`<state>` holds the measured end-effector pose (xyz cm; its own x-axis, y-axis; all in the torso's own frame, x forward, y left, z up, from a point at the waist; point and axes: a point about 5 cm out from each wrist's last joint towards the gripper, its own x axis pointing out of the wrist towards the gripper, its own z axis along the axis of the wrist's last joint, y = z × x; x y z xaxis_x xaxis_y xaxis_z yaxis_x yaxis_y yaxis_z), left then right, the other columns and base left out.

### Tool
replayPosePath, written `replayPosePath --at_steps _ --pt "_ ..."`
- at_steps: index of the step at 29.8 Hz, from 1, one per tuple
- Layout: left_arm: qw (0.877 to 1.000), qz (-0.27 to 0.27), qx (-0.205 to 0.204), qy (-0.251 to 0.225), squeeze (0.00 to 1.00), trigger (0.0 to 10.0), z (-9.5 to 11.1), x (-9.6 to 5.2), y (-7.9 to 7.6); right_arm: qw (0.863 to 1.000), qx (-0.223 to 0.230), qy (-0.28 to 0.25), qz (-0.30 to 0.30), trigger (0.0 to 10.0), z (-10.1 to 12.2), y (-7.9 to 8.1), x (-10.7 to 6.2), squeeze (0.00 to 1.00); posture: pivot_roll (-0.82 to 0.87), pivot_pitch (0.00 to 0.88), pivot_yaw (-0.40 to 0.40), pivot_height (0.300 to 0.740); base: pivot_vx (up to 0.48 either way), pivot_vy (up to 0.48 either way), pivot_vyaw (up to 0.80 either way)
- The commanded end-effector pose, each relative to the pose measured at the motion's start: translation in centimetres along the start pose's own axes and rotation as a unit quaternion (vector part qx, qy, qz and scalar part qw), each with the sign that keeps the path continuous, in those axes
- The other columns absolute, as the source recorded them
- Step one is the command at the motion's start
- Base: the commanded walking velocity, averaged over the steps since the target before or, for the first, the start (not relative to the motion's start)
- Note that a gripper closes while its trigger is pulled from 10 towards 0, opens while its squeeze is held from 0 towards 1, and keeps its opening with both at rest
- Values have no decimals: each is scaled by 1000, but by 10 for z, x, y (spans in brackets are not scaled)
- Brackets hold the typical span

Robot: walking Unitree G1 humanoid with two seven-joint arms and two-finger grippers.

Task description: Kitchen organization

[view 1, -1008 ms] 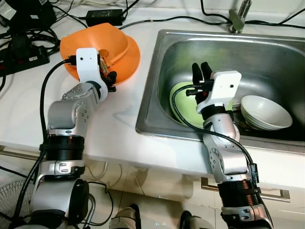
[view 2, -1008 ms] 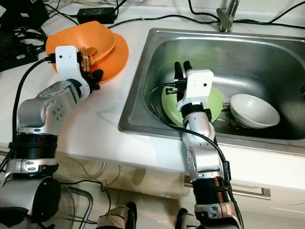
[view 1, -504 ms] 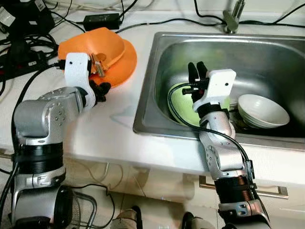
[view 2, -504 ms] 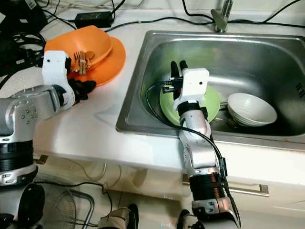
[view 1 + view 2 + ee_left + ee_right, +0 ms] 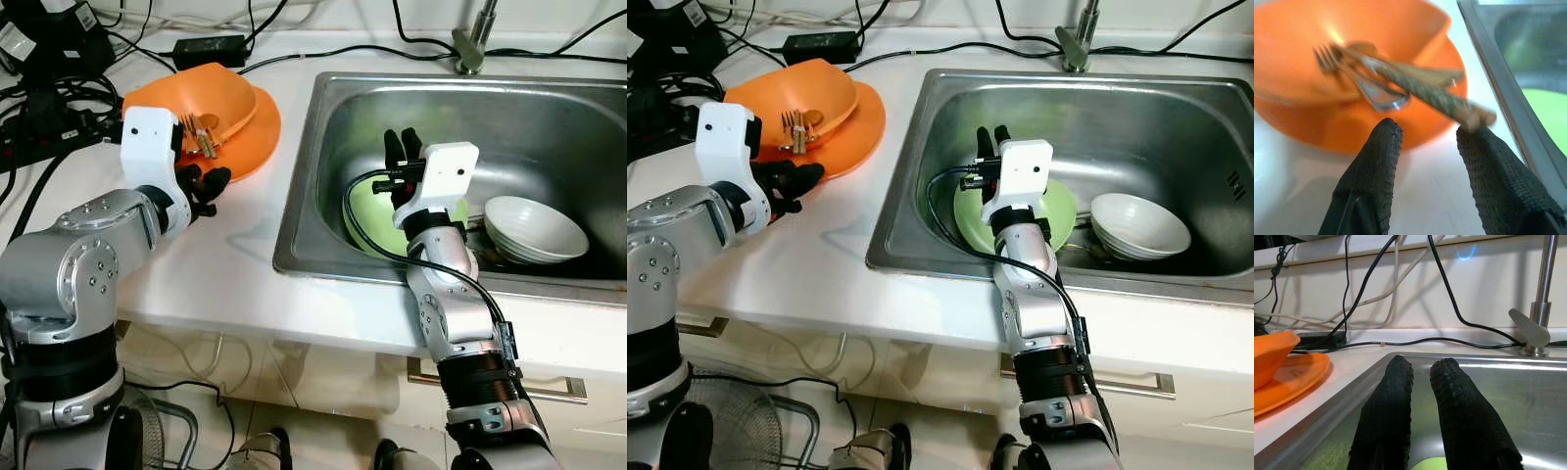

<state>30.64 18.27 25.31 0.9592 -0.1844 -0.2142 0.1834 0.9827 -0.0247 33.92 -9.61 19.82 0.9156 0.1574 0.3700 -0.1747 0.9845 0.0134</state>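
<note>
Cutlery (image 5: 1400,85) in the orange bowl (image 5: 211,93) lies just beyond the open left tool (image 5: 1427,142).

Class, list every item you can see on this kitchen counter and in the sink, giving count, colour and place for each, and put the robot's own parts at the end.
Bowl: one, orange, on the orange plate on the counter.
Plate: one, orange, on the counter left of the sink.
Cutlery: forks and a spoon, exact count unclear, metal with brownish handles, inside the orange bowl.
Sink: one, steel, set in the white counter.
Green plate: one, in the sink, behind the right arm.
White bowl: one, in the sink, right of the green plate.
Faucet: one, metal, behind the sink.
Cables and power adapter: several, black, along the counter's back.
Left gripper: black fingers open, before the orange plate.
Right gripper: black fingers nearly together, above the green plate.
</note>
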Motion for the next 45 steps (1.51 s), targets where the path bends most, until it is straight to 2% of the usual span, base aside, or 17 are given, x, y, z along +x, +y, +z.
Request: replayPosePath --at_steps 1,4,9,13,17,27,35,45 --pt "999 17 13 -30 0 10000 5 -4 2 999 19 45 -9 10000 -25 -3 -13 0 267 135 127 740 0 0 0" --pt "998 38 11 -46 0 10000 9 -3 8 999 19 46 -7 10000 -26 -2 -14 0 263 141 128 740 0 0 0" --pt "998 55 13 -40 0 10000 3 6 14 999 19 44 -5 10000 -25 -2 -14 0 251 151 127 740 0 0 0" --pt "998 57 12 -38 0 10000 -5 14 12 999 18 43 -5 10000 -25 -3 -15 0 236 158 125 740 0 0 0" --pt "998 46 1 -36 0 10000 -13 24 4 999 13 43 -7 10000 -24 -6 -17 0 220 164 124 740 0 0 0" --pt "999 26 -12 -38 0 10000 -18 31 -6 999 13 41 -8 10000 -22 -7 -18 0 212 165 123 740 0 0 0" --pt "997 54 -24 -44 0 10000 -19 42 3 999 13 41 -10 10000 -22 -8 -19 0 210 173 123 740 0 0 0" --pt "994 84 -44 -55 0 10000 -17 64 14 999 10 40 -15 10000 -20 -11 -21 0 190 179 129 740 0 0 0"
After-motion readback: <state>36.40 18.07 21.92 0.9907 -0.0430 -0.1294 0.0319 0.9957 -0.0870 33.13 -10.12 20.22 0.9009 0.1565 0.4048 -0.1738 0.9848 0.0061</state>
